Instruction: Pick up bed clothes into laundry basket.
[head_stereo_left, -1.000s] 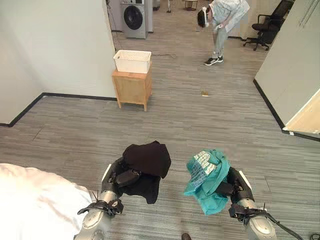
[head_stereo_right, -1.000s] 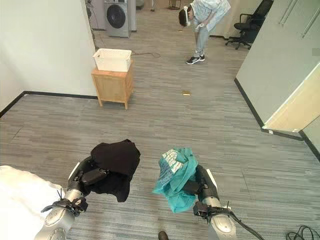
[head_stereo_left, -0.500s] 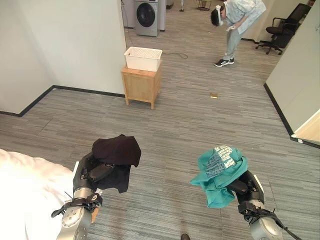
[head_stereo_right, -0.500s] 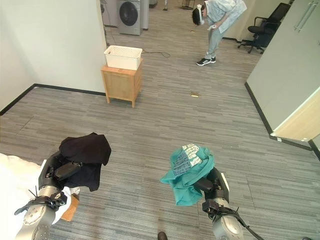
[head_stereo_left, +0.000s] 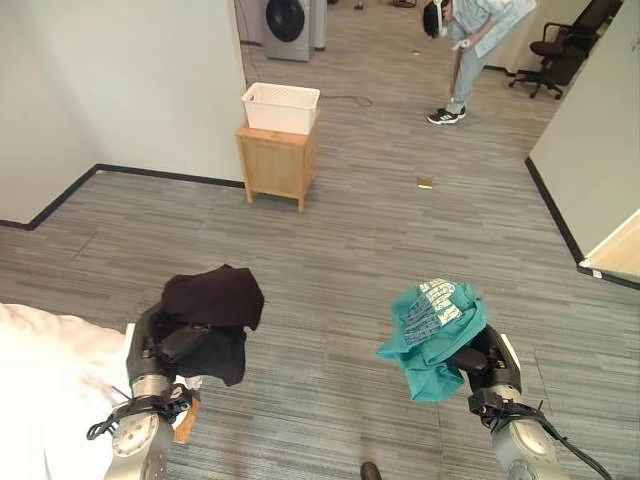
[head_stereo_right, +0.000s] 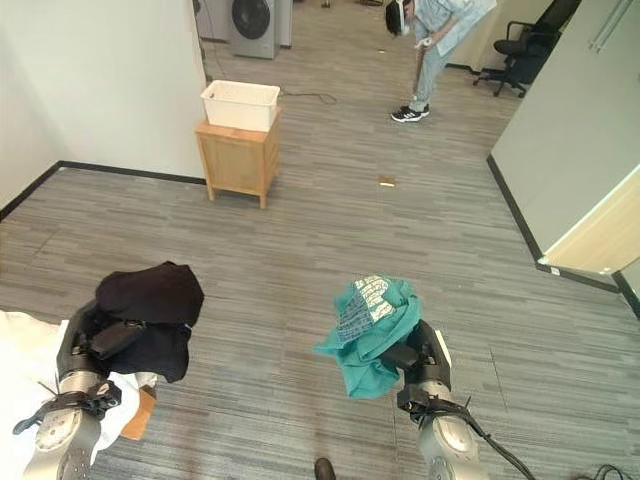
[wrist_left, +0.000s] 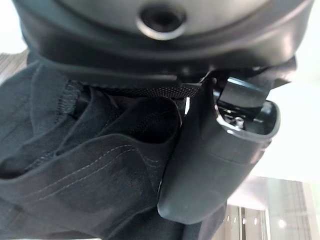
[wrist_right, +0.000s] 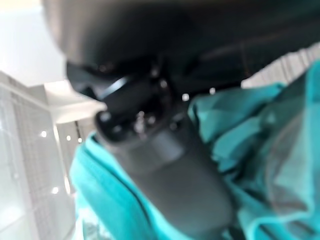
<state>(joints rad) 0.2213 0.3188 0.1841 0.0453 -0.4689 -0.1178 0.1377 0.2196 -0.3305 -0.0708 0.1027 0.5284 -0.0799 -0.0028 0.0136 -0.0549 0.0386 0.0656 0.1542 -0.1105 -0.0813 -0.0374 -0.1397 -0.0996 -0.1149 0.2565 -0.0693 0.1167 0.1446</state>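
In the left eye view, the left hand was curled around a bunched black garment, which sat heaped over the fingers with a fold hanging straight down toward the grey plank floor; it had no clear long axis otherwise. The right hand was closed on a teal garment with a printed patch on top, its loose end drooping downward. Both bundles were held well short of the white laundry basket, which stood on a small wooden cabinet against the wall. The white bed lay just beside the left hand, far from the basket. A person bent forward on the floor beyond the basket. In the right eye view the same layout showed. Compared with half a second earlier, the whole scene had shifted, so the camera had moved; both hands kept their grips. In the left wrist view, the thumb pressed against dark folded cloth. In the right wrist view, teal cloth wrapped around the thumb.
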